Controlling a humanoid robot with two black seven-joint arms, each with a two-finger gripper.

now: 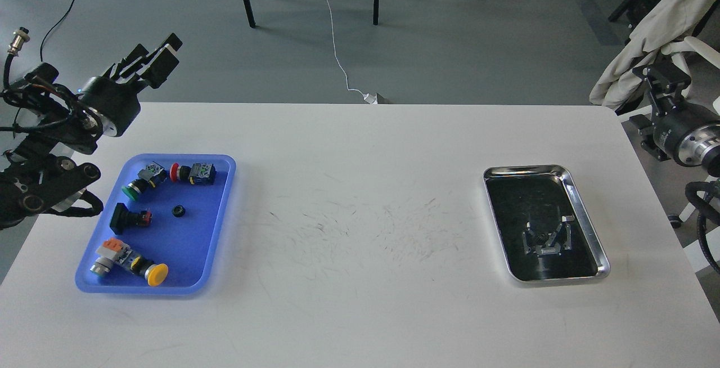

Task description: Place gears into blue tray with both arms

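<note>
From my head camera I look down on a white counter (360, 199) with the blue tray (222, 199) on its left side and a shiny steel tray (585, 216) on its right, the two well apart.

One gear (179, 211) lies flat inside the blue tray, near the middle and toward the right wall, touching nothing else. Around it in the same tray are several push-button switches: a green-capped one (139, 183) and a red-capped one (193, 173) near the far end, a black square-headed switch with a red part (129, 217) just left of the gear, and a yellow-capped one (132, 261) at the near end. I can find only this one gear for certain. The steel tray has a dark inside with a small metal shape showing in it near the lower middle; it may be a reflection, and I cannot tell what it is.

My left arm comes in from the left edge, with its left hand (147, 64) raised above the far left corner of the counter, beyond the blue tray and off to its left. The fingers point up and to the right, they sit spread a little with nothing between them, so I read that hand as released and empty.

My right arm shows at the right edge, off the counter's side. Its right hand (664, 81) is dark and turned end-on against the pale cloth on a chair (647, 36) behind it, and it is released.
</note>
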